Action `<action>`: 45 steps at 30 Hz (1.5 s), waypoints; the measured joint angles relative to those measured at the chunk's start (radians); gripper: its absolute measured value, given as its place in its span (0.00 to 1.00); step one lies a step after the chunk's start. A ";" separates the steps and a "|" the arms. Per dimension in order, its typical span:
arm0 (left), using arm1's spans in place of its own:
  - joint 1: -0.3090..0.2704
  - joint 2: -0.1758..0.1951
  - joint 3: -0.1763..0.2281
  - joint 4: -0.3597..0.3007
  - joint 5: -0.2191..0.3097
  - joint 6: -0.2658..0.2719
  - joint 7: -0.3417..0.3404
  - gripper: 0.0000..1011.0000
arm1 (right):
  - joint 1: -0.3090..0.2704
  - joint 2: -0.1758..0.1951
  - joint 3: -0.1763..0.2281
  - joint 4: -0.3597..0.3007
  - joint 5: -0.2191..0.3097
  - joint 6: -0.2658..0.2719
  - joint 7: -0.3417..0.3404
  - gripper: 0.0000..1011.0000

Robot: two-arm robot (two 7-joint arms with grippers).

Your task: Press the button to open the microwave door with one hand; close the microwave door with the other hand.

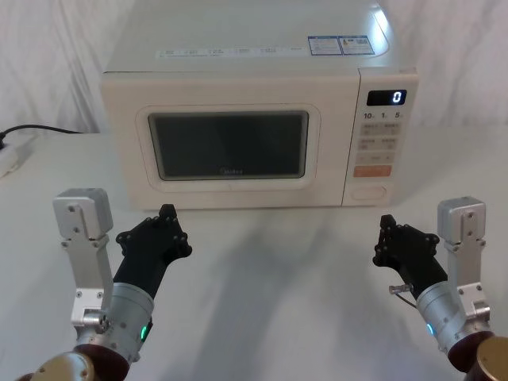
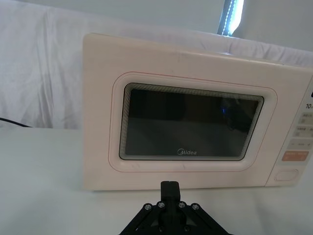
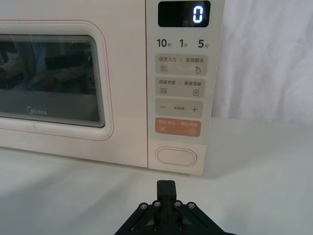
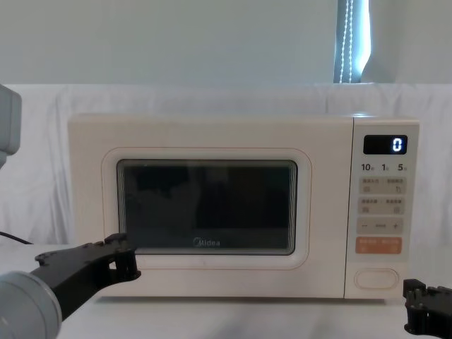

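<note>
Your right pincer (image 1: 386, 236), pressed together, hovers near the tabletop's (image 1: 270, 270) front edge, short of the button (image 3: 176, 156); the orange key (image 3: 178, 128) sits above that button. The microwave door (image 1: 230, 143) sits closed.

Head looks down on the microwave (image 1: 246, 119), chest faces it level, both wrists sit low and close, sharing its front.
</note>
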 joint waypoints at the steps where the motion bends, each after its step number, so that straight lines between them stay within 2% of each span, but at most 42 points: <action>1: 0.000 0.000 0.000 0.000 0.000 0.000 0.000 0.00 | 0.000 0.000 0.000 0.000 0.000 0.000 0.000 0.00; 12: 0.000 0.000 0.000 0.000 -0.001 -0.001 0.000 0.00 | 0.000 0.000 0.000 0.000 0.000 0.000 0.000 0.00; 15: 0.000 0.000 0.000 0.000 -0.002 -0.001 0.000 0.05 | 0.000 0.000 0.000 0.000 0.000 0.000 0.000 0.00; 22: 0.000 0.000 0.000 0.000 -0.002 -0.001 0.000 0.24 | 0.000 0.000 0.000 0.000 0.000 0.000 0.000 0.00; 23: 0.000 0.000 0.000 0.000 -0.002 -0.001 0.000 0.30 | 0.000 0.000 0.000 0.000 0.000 0.000 0.000 0.00; 26: 0.000 0.000 0.000 0.000 -0.002 -0.001 0.000 0.36 | 0.000 0.000 0.000 0.000 0.000 0.000 0.000 0.00; 27: 0.000 0.000 0.000 0.000 -0.002 -0.001 0.000 0.42 | 0.000 0.000 0.000 0.000 0.000 0.000 0.000 0.00; 31: 0.000 0.000 0.000 0.000 -0.002 -0.001 0.000 0.51 | 0.000 0.000 0.000 0.000 0.000 0.000 0.000 0.00; 32: 0.000 0.000 0.000 0.000 -0.002 -0.001 0.000 0.58 | 0.000 0.000 0.000 0.000 0.000 0.000 0.000 0.00; 33: 0.000 0.000 0.000 0.000 -0.002 -0.001 0.000 0.58 | 0.000 0.000 0.000 0.000 0.000 0.000 0.000 0.00; 35: 0.000 0.000 0.000 0.000 -0.002 -0.001 0.000 0.68 | 0.000 0.000 0.000 0.000 0.000 0.000 0.000 0.00; 37: 0.000 0.000 0.000 0.000 -0.002 -0.001 0.000 0.72 | 0.000 0.000 0.000 0.000 0.000 0.000 0.000 0.00; 38: 0.000 0.000 0.000 0.000 -0.002 -0.001 0.000 0.78 | 0.000 0.000 0.000 0.000 0.000 0.000 0.000 0.00; 45: 0.000 0.000 0.000 0.000 -0.002 -0.001 0.000 0.96 | 0.000 0.000 0.000 0.000 0.000 0.000 0.000 0.00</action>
